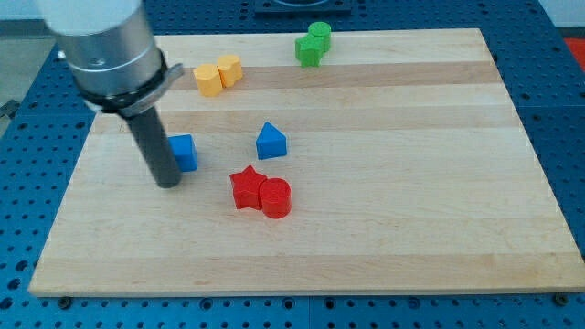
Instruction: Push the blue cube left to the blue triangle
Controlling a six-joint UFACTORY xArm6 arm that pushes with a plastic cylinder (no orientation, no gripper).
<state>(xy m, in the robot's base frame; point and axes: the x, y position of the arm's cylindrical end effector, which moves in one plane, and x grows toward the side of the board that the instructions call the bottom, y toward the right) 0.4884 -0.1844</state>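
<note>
The blue cube sits on the wooden board at the view's left. The blue triangle lies to its right, about a block and a half's width away. My tip rests on the board just left of and slightly below the blue cube, touching or nearly touching its left side. The rod partly hides the cube's left edge.
A red star and a red cylinder touch each other below the triangle. Two yellow blocks sit near the top left. Two green blocks sit at the top edge. The wooden board lies on a blue perforated table.
</note>
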